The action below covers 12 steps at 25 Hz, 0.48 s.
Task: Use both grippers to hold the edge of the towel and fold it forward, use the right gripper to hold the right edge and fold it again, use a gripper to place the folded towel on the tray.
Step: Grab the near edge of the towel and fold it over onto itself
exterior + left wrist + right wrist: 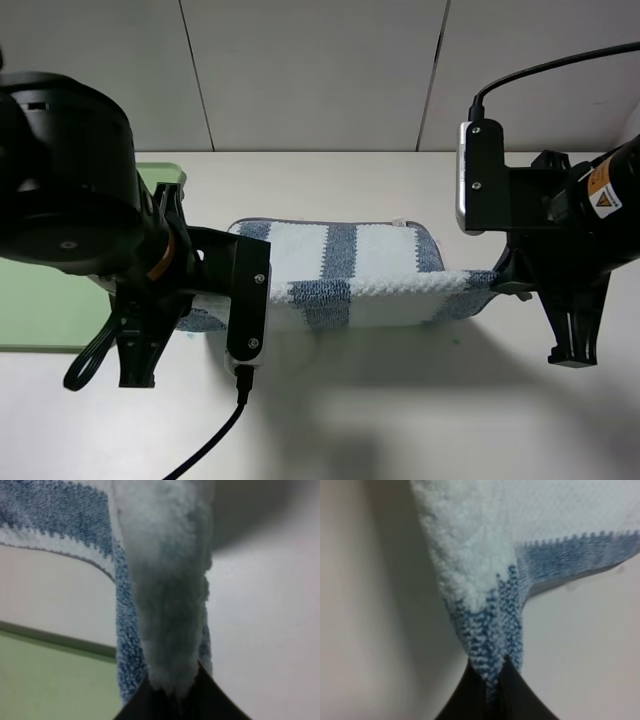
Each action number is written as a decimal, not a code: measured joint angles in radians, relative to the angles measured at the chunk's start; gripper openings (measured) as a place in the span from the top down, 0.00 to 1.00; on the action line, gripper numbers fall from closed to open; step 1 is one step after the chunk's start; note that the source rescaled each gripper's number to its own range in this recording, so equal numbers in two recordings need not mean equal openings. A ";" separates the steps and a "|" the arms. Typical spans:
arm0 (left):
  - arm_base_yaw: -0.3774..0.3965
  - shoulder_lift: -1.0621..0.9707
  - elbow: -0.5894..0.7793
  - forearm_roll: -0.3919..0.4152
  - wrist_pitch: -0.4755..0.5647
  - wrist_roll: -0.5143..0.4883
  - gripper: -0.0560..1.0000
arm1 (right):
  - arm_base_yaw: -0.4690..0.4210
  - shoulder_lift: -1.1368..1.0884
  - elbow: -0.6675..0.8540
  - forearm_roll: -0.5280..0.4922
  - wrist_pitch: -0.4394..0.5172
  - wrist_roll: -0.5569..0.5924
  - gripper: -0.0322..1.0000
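- You've got the towel (345, 270) pinched at both ends: the end nearest the tray (40, 310) sits in the left gripper (182, 695), and the end farthest from the tray in the right gripper (492, 690).
- Both sets of jaws are clamped on cloth, with the bunched corner wedged between the black fingers in each wrist view.
- The edge of the towel (380, 288) is lifted and stretched taut between the two grippers. The rest hangs down below them, beside the tray.
- Look: waffle texture, broad blue-grey and white stripes, thin grey piping along the far hem.
- The left arm blocks the gap, so you can't tell if the towel touches the tray rim.
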<state>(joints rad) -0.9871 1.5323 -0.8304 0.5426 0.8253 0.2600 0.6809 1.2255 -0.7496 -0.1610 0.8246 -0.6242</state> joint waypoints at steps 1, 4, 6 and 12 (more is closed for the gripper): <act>0.013 0.000 0.000 0.002 -0.005 0.001 0.95 | 0.000 0.012 -0.008 -0.001 0.000 -0.001 0.97; 0.055 0.000 -0.001 0.003 -0.016 0.001 0.95 | 0.000 0.066 -0.034 -0.001 -0.010 -0.001 0.97; 0.084 0.000 -0.001 0.003 -0.027 0.001 0.95 | 0.000 0.105 -0.058 -0.008 -0.013 -0.001 0.97; 0.160 0.000 -0.001 0.004 -0.055 0.027 0.95 | 0.000 0.202 -0.138 -0.027 -0.031 -0.017 0.97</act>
<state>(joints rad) -0.8272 1.5323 -0.8312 0.5467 0.7706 0.2873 0.6809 1.4280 -0.8877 -0.1885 0.7936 -0.6410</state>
